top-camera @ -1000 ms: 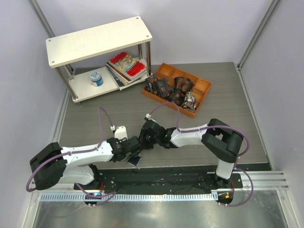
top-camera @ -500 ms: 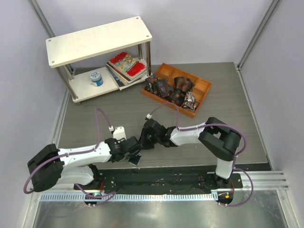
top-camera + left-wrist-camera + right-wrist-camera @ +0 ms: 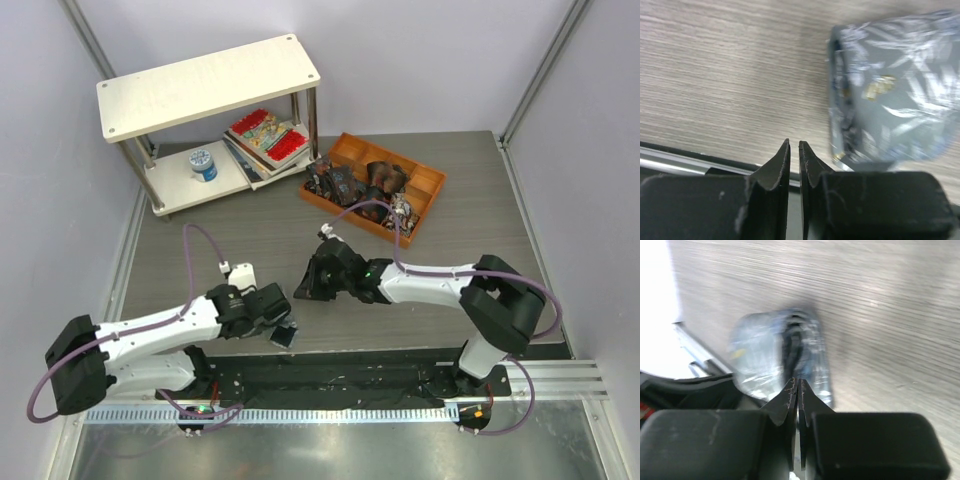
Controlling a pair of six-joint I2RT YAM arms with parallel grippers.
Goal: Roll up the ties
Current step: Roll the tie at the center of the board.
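Because both wrist views are smeared by blur, the rolled tie (image 3: 895,95) shows only roughly. Its right side runs off the left wrist picture, and in the right wrist view the black fingers cover its near edge, so whether those tips touch the fabric cannot be told. From above it is a small dark square patch (image 3: 284,337), too small for any detail.

The left gripper (image 3: 794,150) has its fingers parted by only a slim gap, with nothing between them. The roll lies just beside it, off to one side and not gripped. The right gripper (image 3: 797,386) has its tips all but together, and they hold nothing that can be seen; the roll sits just beyond them. In the overhead view the left gripper (image 3: 280,320) hangs just beside the roll, while the right gripper (image 3: 303,290) is a little farther back over the table (image 3: 200,250).

The tie is wound into a compact bundle of dark grey cloth in clear shiny plastic, with pale streaks of glare and a small gold fleck, and the darker coiled layers show at its end. It rests flat on the wood-grain top near the front edge, close to the black strip there.

Well apart at the back, an orange tray (image 3: 428,183) holds small dark rolls (image 3: 370,185), next to a shelf unit (image 3: 205,85) with books (image 3: 268,135).
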